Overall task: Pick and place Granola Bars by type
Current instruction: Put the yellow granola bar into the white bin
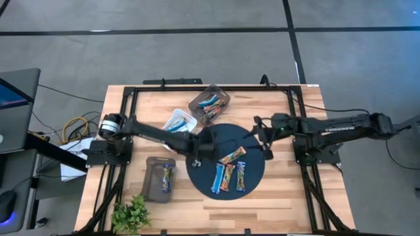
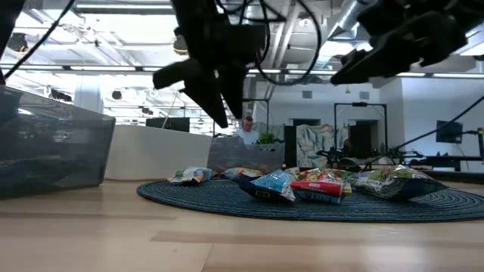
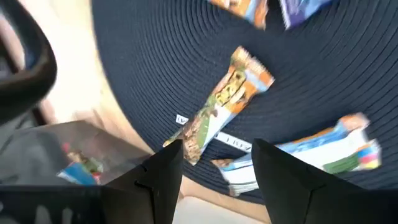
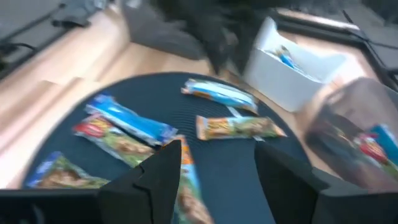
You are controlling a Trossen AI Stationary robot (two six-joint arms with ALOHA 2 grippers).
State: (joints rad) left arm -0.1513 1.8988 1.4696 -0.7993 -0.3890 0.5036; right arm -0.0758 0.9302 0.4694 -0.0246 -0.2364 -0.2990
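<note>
Left gripper [image 1: 195, 156], over the left edge of the round dark mat [image 1: 252, 172]: jaws half open, holding nothing, poised above an orange-brown bar [image 3: 219, 106]. Left of it, a grey tray [image 1: 159, 178] near the counter [image 1: 289, 203] front holds one bar. Behind it, a white tray [image 1: 179, 120] and a clear tray [image 1: 209, 103] hold bars. Loose Granola Bars [image 1: 228, 174] lie on the mat. Right gripper [image 1: 259, 134], over the mat's far right edge: jaws apart, empty.

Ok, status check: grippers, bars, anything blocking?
Left gripper open, empty, at mat's left edge. Right gripper open, empty, over mat's right edge. Bars loose on mat, some in trays. Nothing blocking.
</note>
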